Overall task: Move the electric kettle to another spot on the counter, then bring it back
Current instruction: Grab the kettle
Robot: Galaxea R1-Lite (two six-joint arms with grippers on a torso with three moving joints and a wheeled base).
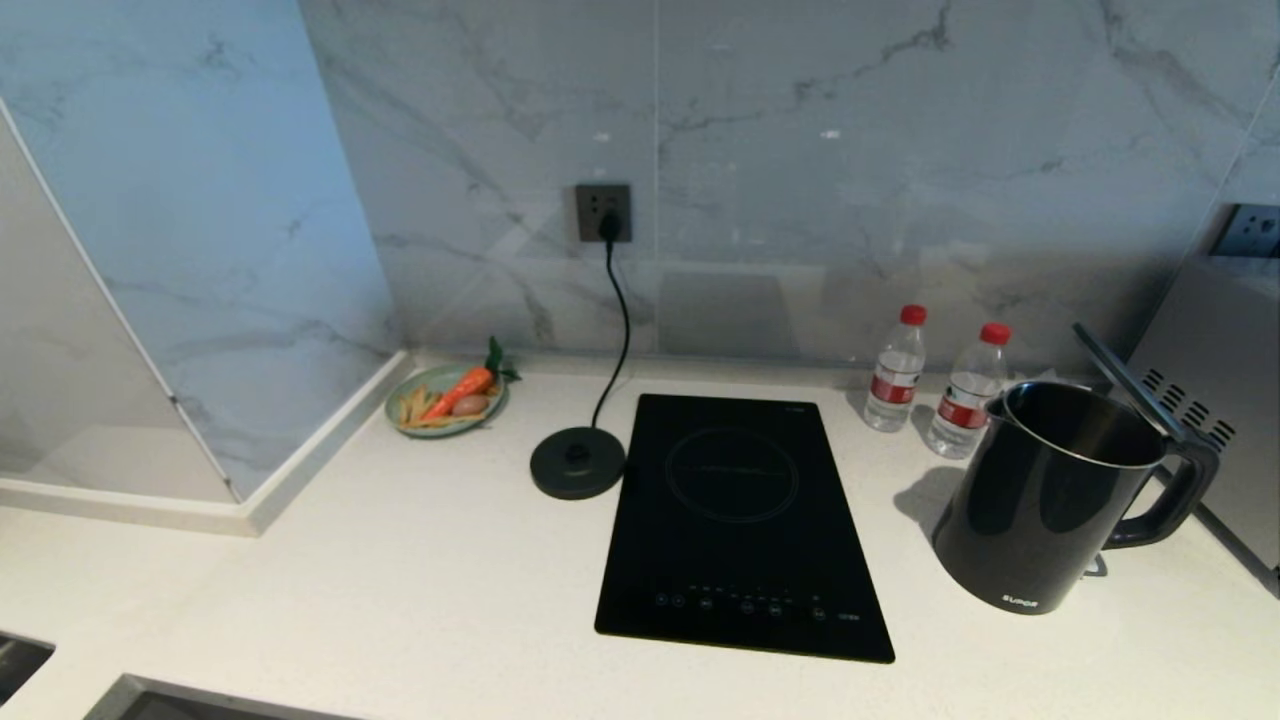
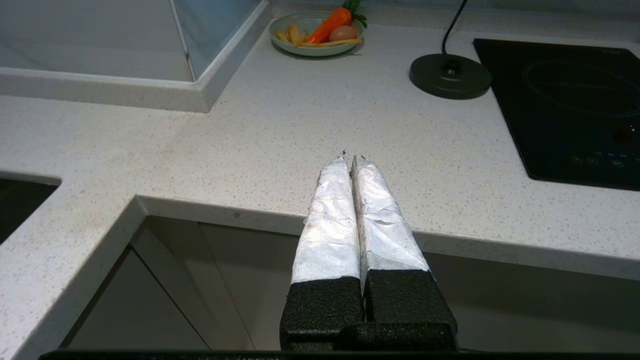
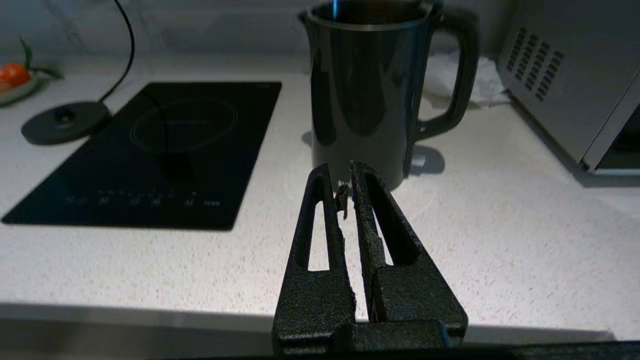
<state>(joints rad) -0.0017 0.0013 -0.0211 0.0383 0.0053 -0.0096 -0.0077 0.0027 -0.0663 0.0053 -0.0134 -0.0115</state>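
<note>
Right tool (image 3: 344, 172) nearest, fingers pressed together, empty, just short of electric kettle (image 1: 1050, 495). Kettle upright on counter (image 1: 400, 560), right of cooktop (image 1: 740, 520), lid seemingly flipped up. We'd spread fingers, take handle (image 1: 1170, 495), lift straight. Left tool (image 2: 349, 162) closed, empty, parked at counter edge.

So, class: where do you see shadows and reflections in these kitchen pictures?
Head view: the electric kettle throws a soft shadow leftward on the counter, and its glossy side mirrors bright patches. Right wrist view: a small shadow lies under its handle. Left wrist view: the shut left claw has pale wrapping that catches light.
</note>
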